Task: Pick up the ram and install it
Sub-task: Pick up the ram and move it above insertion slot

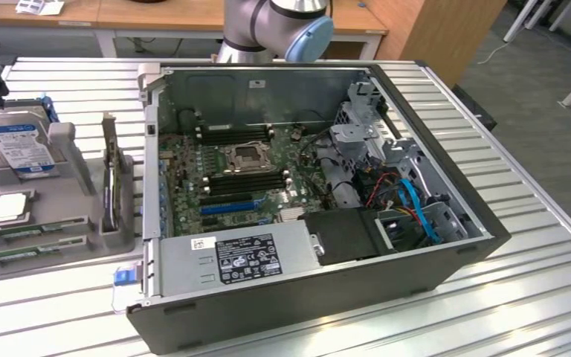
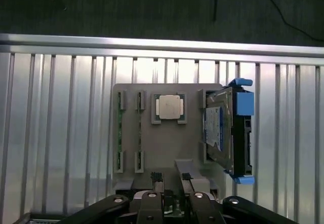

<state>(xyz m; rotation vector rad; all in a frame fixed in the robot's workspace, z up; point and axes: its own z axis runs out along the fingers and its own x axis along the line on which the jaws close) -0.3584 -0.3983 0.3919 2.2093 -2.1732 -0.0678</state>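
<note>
Currently ram [image 2: 120, 133] edge-on in tray [image 2: 192, 148] slot, apart from gripper [image 2: 172, 177].

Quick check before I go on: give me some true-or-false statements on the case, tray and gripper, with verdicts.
1. The case lies open with its motherboard showing. True.
2. The hard drive is mounted inside the case. False: it stands in the tray beside the case.
3. Two ram sticks sit in the tray. True.
4. The gripper holds a ram stick. False: it hangs over the tray, open, with nothing in its grip.
</note>
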